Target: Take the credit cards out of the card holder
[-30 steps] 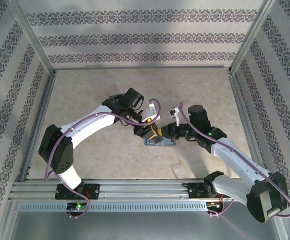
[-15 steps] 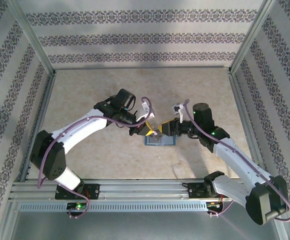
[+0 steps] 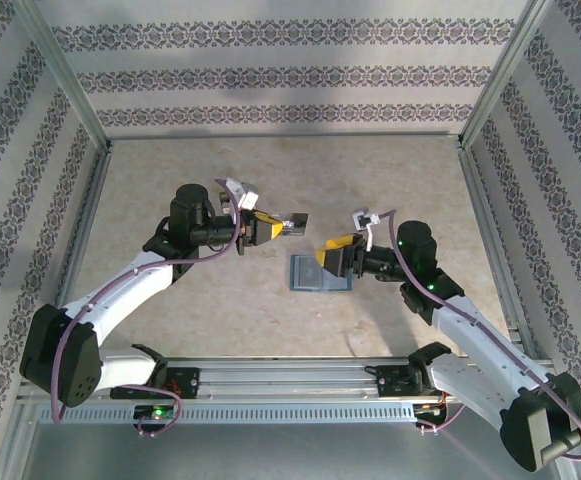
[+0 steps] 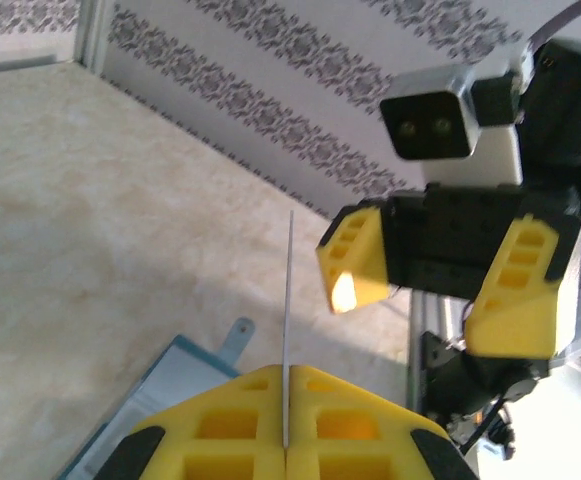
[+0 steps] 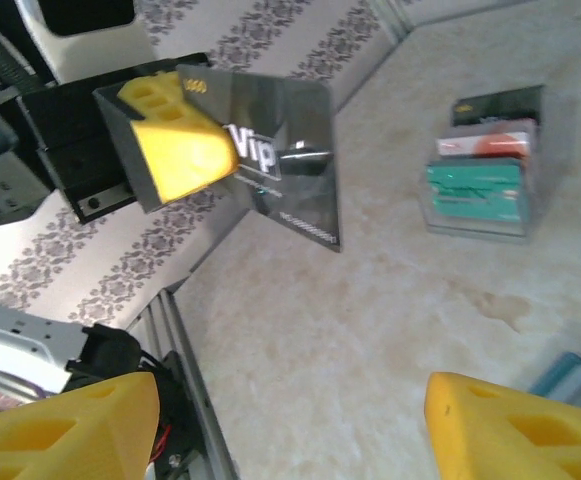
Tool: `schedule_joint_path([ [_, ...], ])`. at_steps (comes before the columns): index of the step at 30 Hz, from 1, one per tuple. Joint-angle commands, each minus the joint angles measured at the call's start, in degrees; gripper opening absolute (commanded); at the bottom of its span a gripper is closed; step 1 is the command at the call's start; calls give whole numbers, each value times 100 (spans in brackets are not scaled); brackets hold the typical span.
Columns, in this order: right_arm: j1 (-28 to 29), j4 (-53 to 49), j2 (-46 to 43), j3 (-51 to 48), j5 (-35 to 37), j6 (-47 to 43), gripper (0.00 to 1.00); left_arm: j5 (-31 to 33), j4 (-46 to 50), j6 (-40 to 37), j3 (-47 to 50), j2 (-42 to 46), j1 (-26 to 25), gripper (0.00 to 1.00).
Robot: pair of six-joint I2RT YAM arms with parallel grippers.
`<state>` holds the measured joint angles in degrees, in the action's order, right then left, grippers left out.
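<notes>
**A:** Where is the card, and how is it gripped?

**B:** The dark grey card [image 3: 292, 222] is pinched by one short end in the left gripper [image 3: 270, 227], whose fingers are clenched flat against it. It is held off the table, at about ten o'clock from the card holder [image 3: 310, 278] and apart from it. In the left wrist view it is seen edge-on, as a thin line. Most of the card is left free by so short a bite, probably so that it can be laid down cleanly.

**A:** And the other pincer?

**B:** Nothing is grasped by the right gripper [image 3: 330, 256]. Its jaws are spread wide over the three o'clock side of the holder, which lies opened flat. It is probably stationed there so that the holder can be steadied or another card reached.

**A:** Where is the card likely to be put?

**B:** In the right wrist view a stack of cards [image 5: 485, 160], red-and-white, teal and dark, is seen on the table at three o'clock from the held card. That is judged the likely destination. Whether more cards are kept in the holder cannot be told.
</notes>
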<state>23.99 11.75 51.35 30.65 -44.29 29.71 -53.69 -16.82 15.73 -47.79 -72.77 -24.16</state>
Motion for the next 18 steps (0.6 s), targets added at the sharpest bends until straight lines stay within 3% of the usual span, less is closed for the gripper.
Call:
schedule_joint_path([
  [1, 190, 533, 184, 253, 18, -12, 69, -423, -935, 693, 19, 34, 11, 0],
  [12, 286, 1225, 903, 778, 17, 59, 60, -693, -1101, 966, 134, -15, 0, 0],
  [16, 352, 1413, 1129, 951, -94, 89, 43, -774, -1295, 1115, 148, -138, 0, 0],
  [18, 373, 1435, 1229, 1019, -190, 92, 26, -792, -1335, 1134, 119, -192, 0, 0],
])
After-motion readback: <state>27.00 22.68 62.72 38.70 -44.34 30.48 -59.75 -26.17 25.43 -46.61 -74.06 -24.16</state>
